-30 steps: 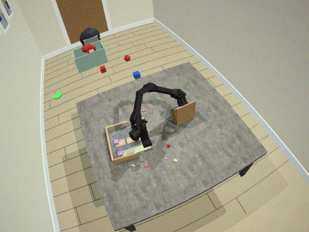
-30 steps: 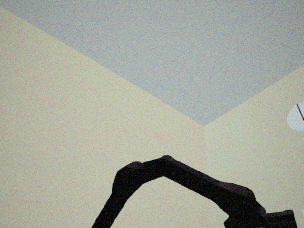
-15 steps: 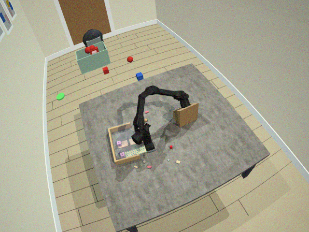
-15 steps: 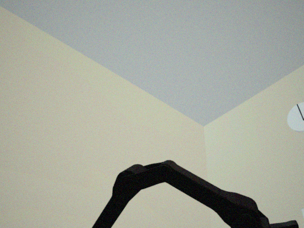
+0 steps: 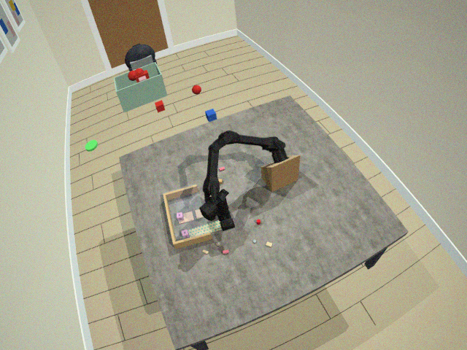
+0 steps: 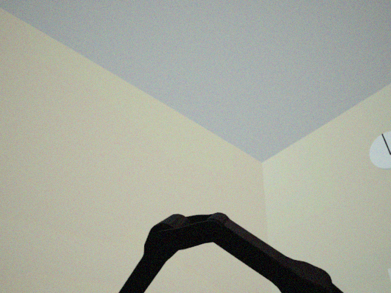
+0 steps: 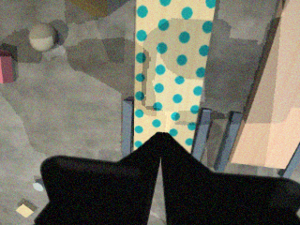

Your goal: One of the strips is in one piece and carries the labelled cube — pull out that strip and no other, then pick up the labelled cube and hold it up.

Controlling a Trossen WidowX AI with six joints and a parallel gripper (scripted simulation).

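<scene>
A cream strip with teal dots (image 5: 203, 228) (image 7: 183, 60) lies in one piece between blue-grey rails (image 7: 127, 127), with a purple cube (image 5: 184, 232) on its far end. Beside it is a plain peach strip (image 5: 198, 214) (image 7: 267, 136). A gap parts it from a short peach piece (image 5: 187, 216) that carries another purple cube (image 5: 179, 216). The marks on the cubes are too small to read. My gripper (image 7: 161, 137) is shut with nothing between its fingers. Its tips are over the dotted strip's near end and hide part of it; whether they touch it I cannot tell.
A low wooden frame (image 5: 169, 218) encloses the cubes on three sides. A brown board (image 5: 281, 173) stands by the arm's base. Small items lie around: a red one (image 5: 258, 222), a yellow block (image 5: 268, 244) (image 7: 25, 207), a pink block (image 5: 225, 251) and a grey ball (image 7: 43, 37).
</scene>
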